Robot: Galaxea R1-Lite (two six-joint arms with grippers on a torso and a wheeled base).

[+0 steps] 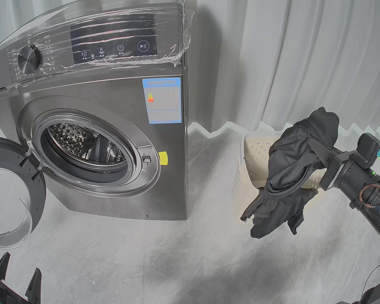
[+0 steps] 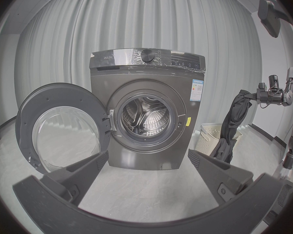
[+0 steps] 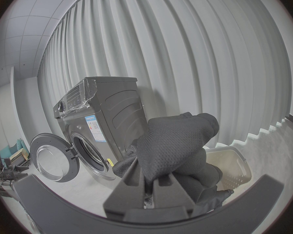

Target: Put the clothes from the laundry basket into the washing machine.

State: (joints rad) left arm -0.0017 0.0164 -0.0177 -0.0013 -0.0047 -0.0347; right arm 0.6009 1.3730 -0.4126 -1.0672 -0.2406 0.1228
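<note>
Washer [image 1: 114,161]: grey brushed metal, satin sheen; wrinkled glossy clear film [image 1: 114,39] over panel. Drum [image 1: 71,136]: shiny perforated steel. Door [image 1: 10,191], washer's 9 o'clock: matt dark plastic ring, clear glass. Basket [image 1: 247,178], 3 o'clock: cream perforated plastic. Garment [image 3: 172,143] in my right claw [image 3: 148,179]: black matt mesh knit. My fingers [image 3: 127,192]: matt grey plastic. Floor [image 1: 190,250]: smooth pale stone, faint gloss. Curtain [image 1: 283,43]: white matt cloth.

Right hand [image 3: 151,181] clamping dark garment [image 3: 175,140], basket [image 3: 239,166] beyond
</note>
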